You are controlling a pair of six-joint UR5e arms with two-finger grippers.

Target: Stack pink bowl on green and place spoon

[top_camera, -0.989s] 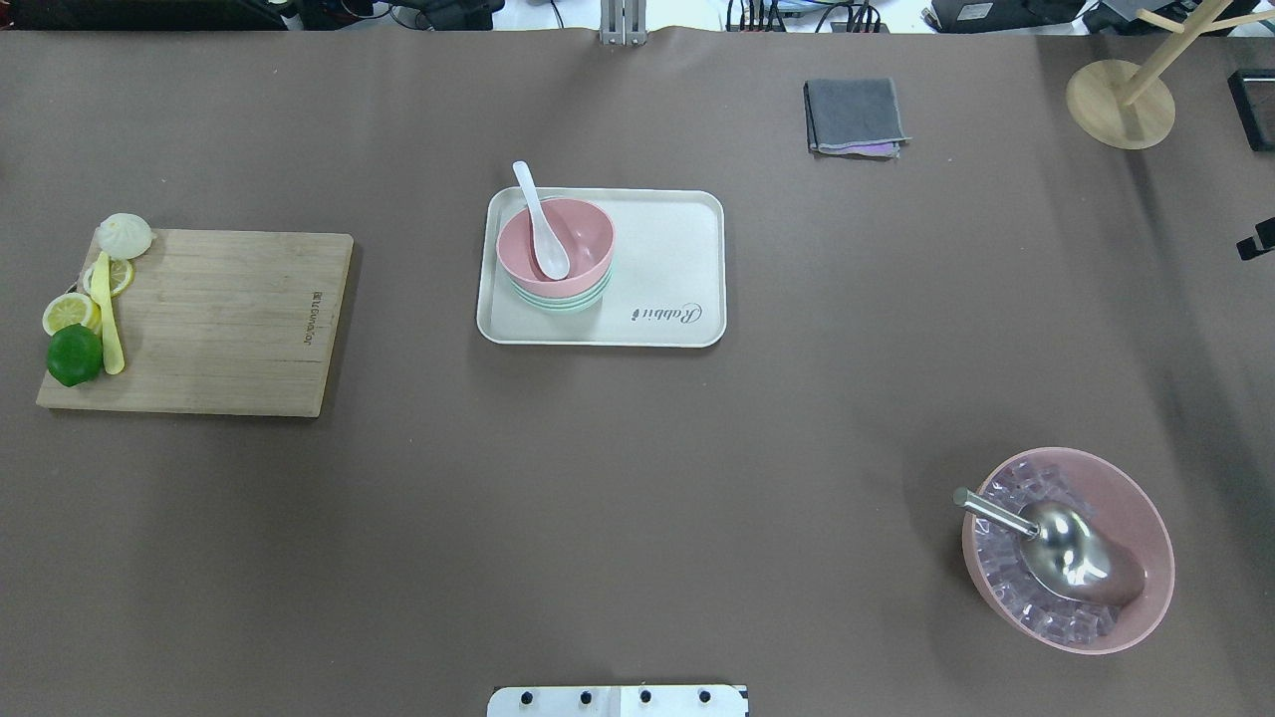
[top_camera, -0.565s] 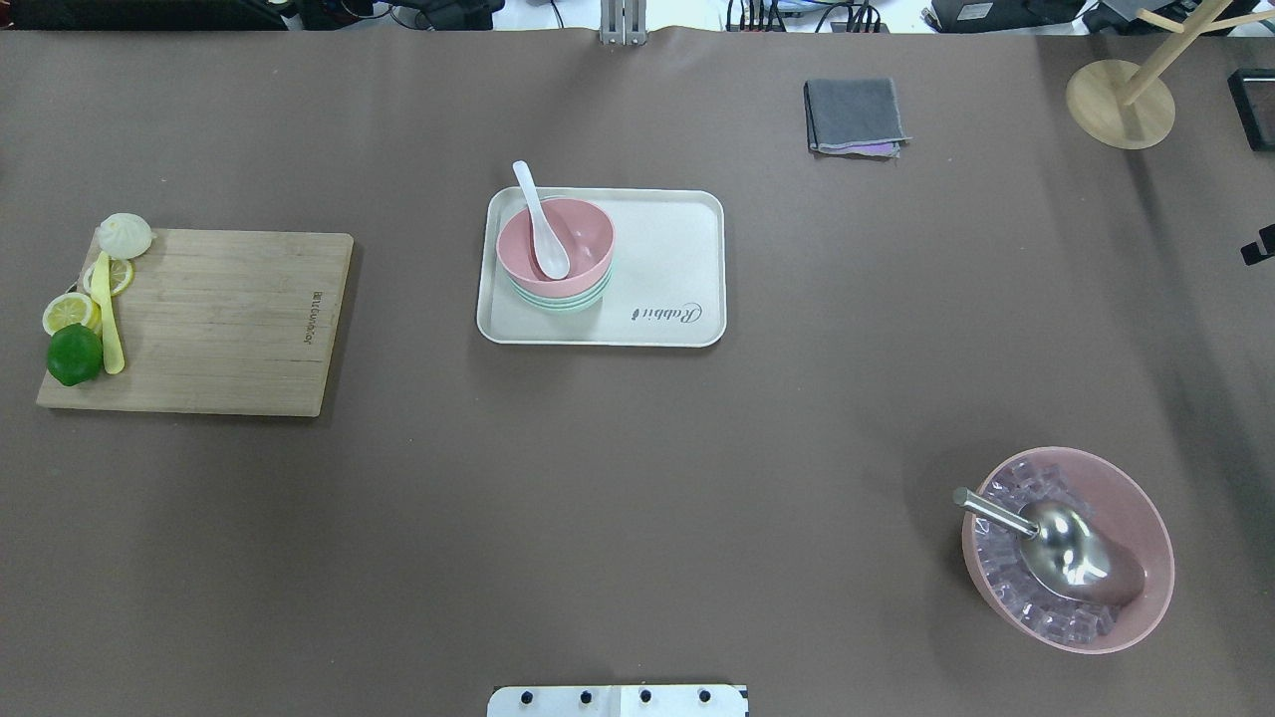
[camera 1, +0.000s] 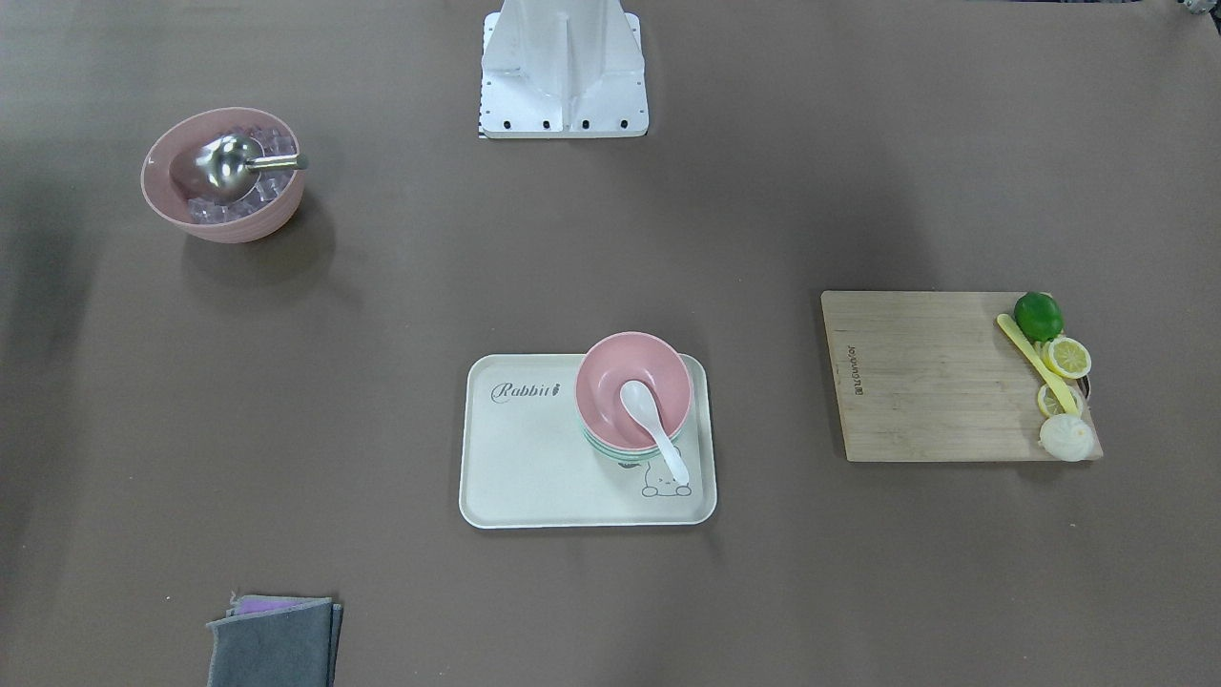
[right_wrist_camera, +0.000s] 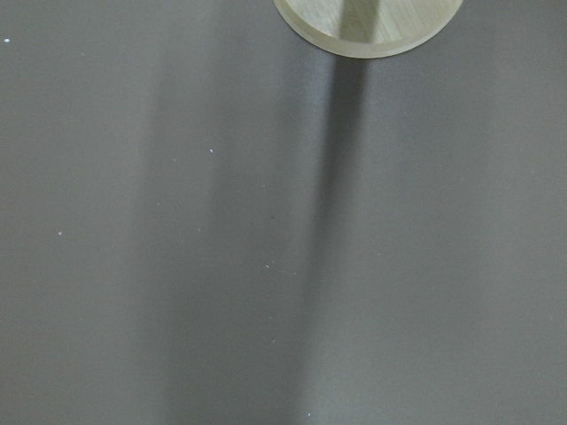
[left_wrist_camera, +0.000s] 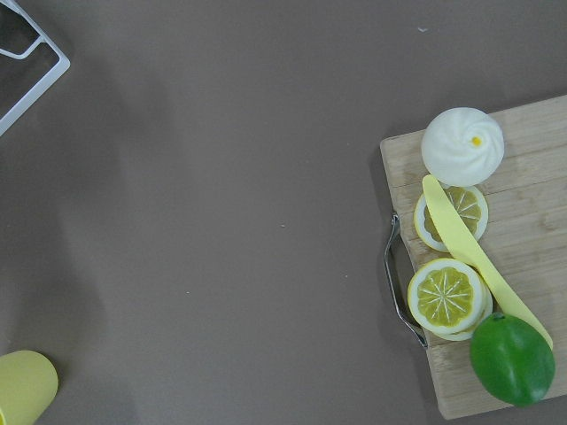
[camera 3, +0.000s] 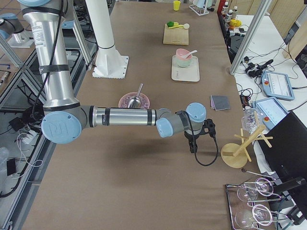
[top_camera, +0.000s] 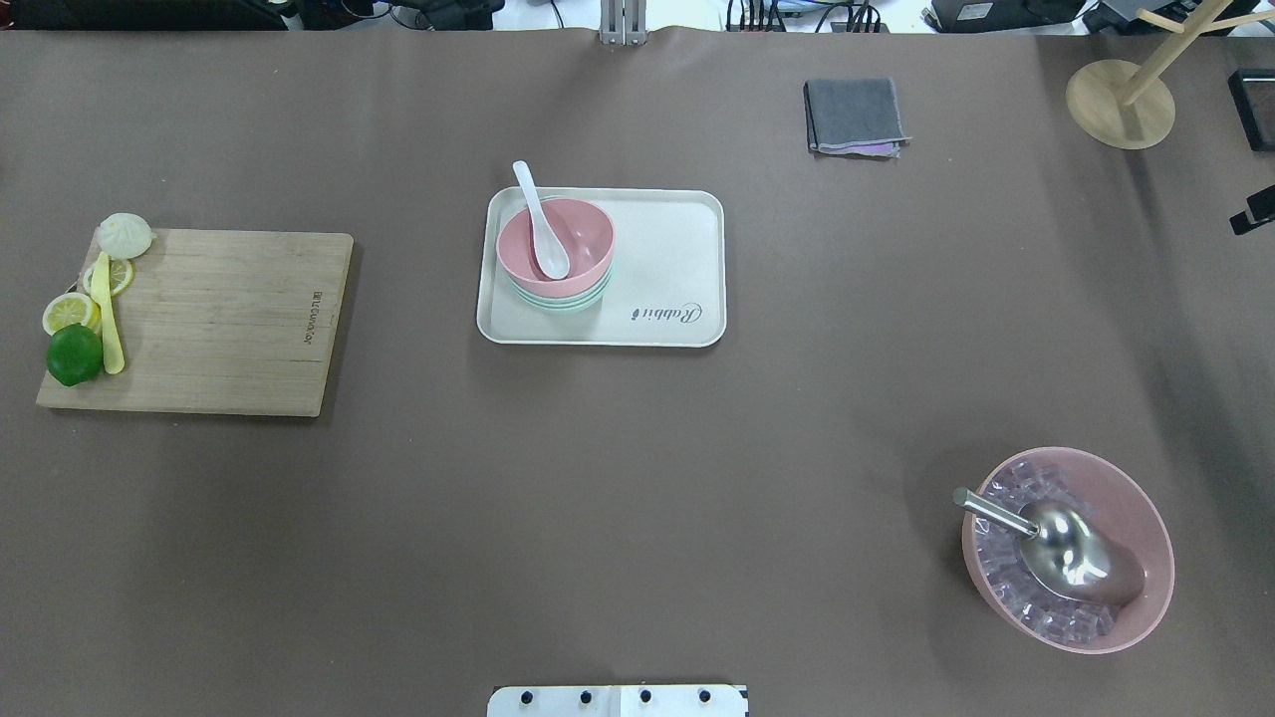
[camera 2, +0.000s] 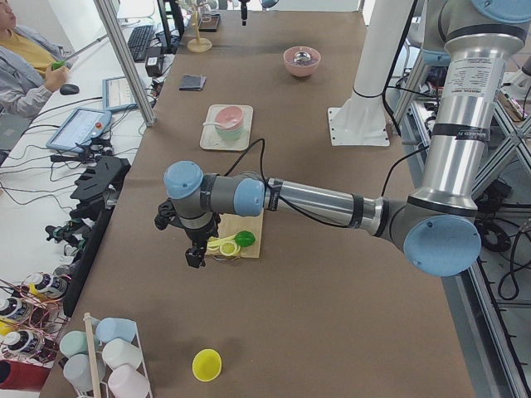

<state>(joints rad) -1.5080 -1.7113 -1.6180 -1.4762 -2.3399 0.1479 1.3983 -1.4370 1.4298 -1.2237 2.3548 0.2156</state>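
Note:
The pink bowl [top_camera: 576,242] sits stacked on the green bowl [top_camera: 558,303] at the left end of the cream tray [top_camera: 667,249]. The white spoon [top_camera: 543,231] lies in the pink bowl, its handle over the far rim. The stack also shows in the front-facing view [camera 1: 658,377]. My left gripper [camera 2: 194,257] hangs beyond the cutting board's outer end, far from the tray; I cannot tell if it is open. My right gripper [camera 3: 193,146] hangs near the wooden stand, far from the tray; only a black fragment of it [top_camera: 1253,211] shows overhead, so its state is unclear.
A wooden cutting board [top_camera: 219,319] holds a lime, lemon slices, a yellow knife and a bun. A grey cloth [top_camera: 854,115] lies at the back. A large pink bowl [top_camera: 1146,518] holds ice and a metal scoop. A wooden stand [top_camera: 1121,100] is back right. A yellow cup [left_wrist_camera: 22,385] stands near the left gripper.
The black fragment of my right gripper at the overhead view's right edge has moved up the image, away from the robot. Bowls, spoon and tray have not moved.

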